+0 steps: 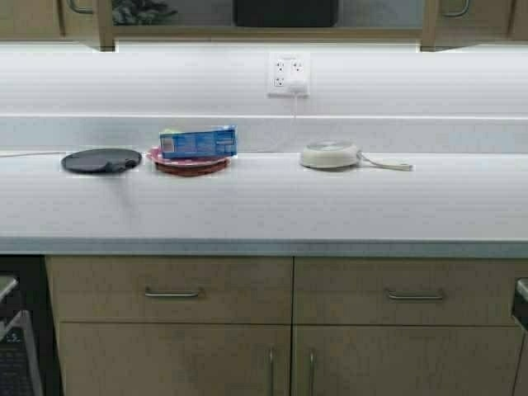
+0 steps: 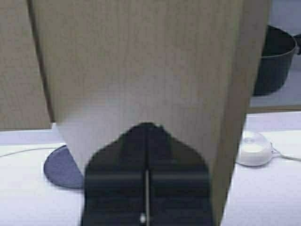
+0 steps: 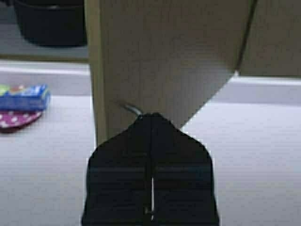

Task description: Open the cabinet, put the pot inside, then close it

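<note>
We read the wide matte-black cooking pot as already on the shelf of the wall-hung tan wood-grain cabinet; its dark base shows at the top of the high view, between the two doors.

Both doors stand swung outward, edge-on. Opening and placing look done; closing is what remains.

Left gripper: fingers pressed together, nothing held, tips right up against the face of the left door.

Right gripper: fingers likewise together, empty, tips at the right door, just beside its short metal bar handle.

We judge both arms are set to push the doors shut.

On the white countertop: flat dark round lid, blue packet on a red plate, small cream pan.
</note>
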{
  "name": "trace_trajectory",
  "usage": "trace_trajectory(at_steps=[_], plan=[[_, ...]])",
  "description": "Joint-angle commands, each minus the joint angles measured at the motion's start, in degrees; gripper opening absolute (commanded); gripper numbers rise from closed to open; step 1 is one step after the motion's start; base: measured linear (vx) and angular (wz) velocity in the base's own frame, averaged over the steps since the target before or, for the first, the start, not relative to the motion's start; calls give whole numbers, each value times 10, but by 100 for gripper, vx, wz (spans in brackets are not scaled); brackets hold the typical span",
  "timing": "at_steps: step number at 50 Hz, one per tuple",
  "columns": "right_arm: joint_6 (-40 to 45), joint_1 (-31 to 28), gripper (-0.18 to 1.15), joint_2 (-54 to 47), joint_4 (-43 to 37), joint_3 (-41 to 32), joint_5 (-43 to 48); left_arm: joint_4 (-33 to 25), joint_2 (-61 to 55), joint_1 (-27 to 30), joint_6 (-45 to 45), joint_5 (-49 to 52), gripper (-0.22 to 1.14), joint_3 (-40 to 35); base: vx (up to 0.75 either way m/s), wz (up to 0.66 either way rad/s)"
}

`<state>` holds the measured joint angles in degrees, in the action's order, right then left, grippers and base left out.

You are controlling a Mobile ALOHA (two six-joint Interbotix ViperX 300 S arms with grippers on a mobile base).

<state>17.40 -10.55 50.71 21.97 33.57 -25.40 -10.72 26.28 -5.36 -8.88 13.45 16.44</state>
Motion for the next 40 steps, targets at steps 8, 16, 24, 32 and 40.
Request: trace_trajectory(at_steps=[8,16,24,32,40], plan=[[-3,-1,7,-6,2,-22,4,-7,-115,-62,0,-4,3,-133,7,1],[-4,-1,7,-4,4,-22,-9,-4,-96,-69,-2,-1,3,-109,4,4],[-17,-1,7,11,19,-28,-47,3,-22,-69,-4,-10,3,-25,2,0],[-17,1,7,-7,66,-44,-56,4,26,-69,-4,-39,3,48,1,1],[3,56,7,-91,84,-91,-40,4,38,-69,-3,-43,3,77,0,-2]])
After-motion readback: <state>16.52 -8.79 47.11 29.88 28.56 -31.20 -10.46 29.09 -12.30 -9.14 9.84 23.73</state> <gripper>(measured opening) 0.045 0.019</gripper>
